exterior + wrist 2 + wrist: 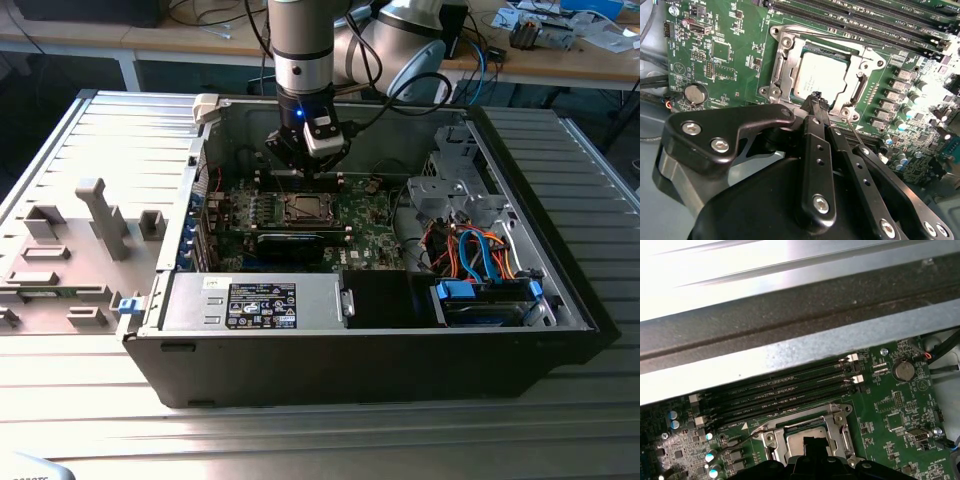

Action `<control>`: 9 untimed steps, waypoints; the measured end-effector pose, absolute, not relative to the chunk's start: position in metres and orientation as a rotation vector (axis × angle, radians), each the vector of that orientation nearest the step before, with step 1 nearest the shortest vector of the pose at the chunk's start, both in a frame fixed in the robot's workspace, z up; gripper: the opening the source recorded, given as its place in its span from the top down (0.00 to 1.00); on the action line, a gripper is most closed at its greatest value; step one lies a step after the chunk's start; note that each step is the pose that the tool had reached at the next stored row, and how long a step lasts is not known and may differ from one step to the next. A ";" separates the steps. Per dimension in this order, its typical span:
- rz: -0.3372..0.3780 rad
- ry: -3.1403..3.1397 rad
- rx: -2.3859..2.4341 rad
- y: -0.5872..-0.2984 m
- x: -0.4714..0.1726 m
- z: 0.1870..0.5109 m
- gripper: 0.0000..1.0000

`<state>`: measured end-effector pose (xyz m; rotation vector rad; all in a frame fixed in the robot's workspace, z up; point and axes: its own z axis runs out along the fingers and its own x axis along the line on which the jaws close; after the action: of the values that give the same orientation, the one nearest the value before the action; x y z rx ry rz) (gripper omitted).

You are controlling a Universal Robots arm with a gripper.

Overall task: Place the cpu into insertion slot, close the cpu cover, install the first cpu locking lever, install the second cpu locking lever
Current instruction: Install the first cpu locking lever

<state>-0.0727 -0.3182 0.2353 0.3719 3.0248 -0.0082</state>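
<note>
Cpu (819, 75) sits inside its framed socket, pressed-together fingers (816, 102) at its edge.

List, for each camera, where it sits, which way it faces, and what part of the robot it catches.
Exterior view: off the arm, above the open computer case, looking down into it; the arm and gripper hang over the cpu.
Second wrist view: on the arm, looking past the gripper at the cpu under the closed cpu cover.
First wrist view: on the arm, facing the memory slots and case wall.
Both wrist views share the motherboard.
</note>
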 end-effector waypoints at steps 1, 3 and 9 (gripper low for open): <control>-0.008 3.025 0.370 -0.318 -0.073 0.235 0.89; -0.008 3.025 0.368 -0.318 -0.073 0.235 0.89; -0.008 3.026 0.359 -0.318 -0.073 0.235 0.89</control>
<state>-0.0727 -0.3182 0.2353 0.3585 3.0264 -0.0077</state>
